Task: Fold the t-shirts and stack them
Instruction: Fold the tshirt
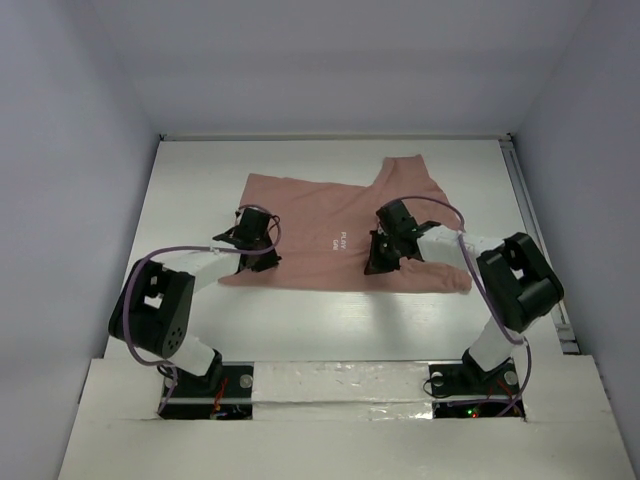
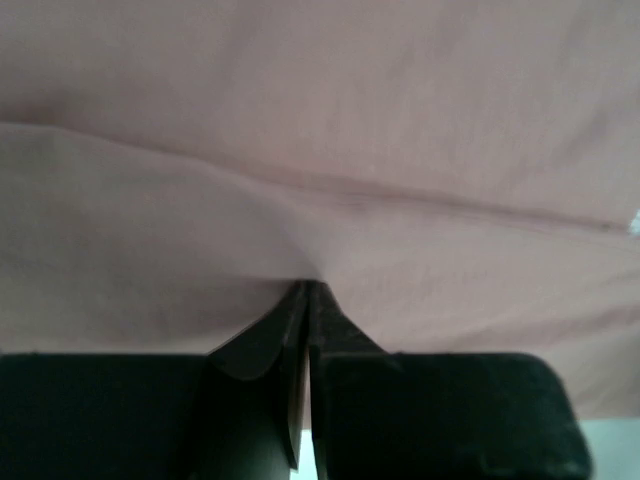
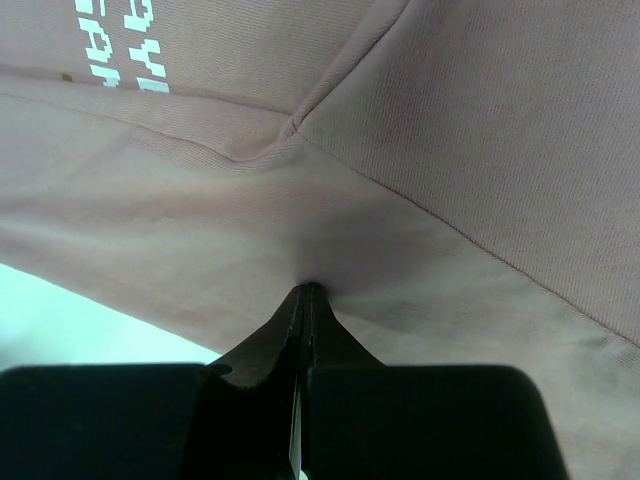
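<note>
A dusty-pink t-shirt [image 1: 310, 215] lies spread across the middle of the white table [image 1: 330, 320], with small white lettering [image 1: 337, 243] near its centre. My left gripper [image 1: 260, 248] is shut on a pinch of the shirt near its left near edge; in the left wrist view the jaws [image 2: 307, 287] meet on pink cloth [image 2: 330, 120]. My right gripper [image 1: 381, 260] is shut on the shirt's right near part; in the right wrist view the closed tips [image 3: 307, 288] pinch cloth [image 3: 480, 120] just below a seam, with the lettering [image 3: 120, 45] at the upper left.
White walls close in the table on the left, right and back. A metal rail [image 1: 530, 215] runs along the table's right edge. Bare table shows below the cloth in the right wrist view [image 3: 60, 305] and the left wrist view [image 2: 612, 445].
</note>
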Robot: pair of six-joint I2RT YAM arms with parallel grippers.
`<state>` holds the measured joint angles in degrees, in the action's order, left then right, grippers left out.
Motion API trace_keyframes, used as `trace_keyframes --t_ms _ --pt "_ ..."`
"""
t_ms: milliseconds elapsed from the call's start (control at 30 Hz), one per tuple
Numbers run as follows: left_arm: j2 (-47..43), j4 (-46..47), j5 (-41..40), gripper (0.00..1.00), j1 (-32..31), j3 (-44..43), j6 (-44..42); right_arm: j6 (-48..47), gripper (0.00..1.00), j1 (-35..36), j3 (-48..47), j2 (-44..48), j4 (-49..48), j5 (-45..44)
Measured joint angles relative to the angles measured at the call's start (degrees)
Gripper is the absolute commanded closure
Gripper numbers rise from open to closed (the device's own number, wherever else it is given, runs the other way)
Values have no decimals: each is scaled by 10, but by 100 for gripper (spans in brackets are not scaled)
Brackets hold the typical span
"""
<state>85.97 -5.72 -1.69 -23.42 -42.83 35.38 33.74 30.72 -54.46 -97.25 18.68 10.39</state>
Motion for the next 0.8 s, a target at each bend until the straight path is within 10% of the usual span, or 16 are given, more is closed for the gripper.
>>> trace_keyframes --t_ms 533,700,800 --pt "-63 -52 59 95 35 59 69 8 100 12 94 78 -17 8" --pt "-39 -127 19 50 64 -74 37 -19 100 12 36 78 45 -3" --pt "28 -99 -5 65 106 -235 11 -34 97 12 -30 78 66 -11"
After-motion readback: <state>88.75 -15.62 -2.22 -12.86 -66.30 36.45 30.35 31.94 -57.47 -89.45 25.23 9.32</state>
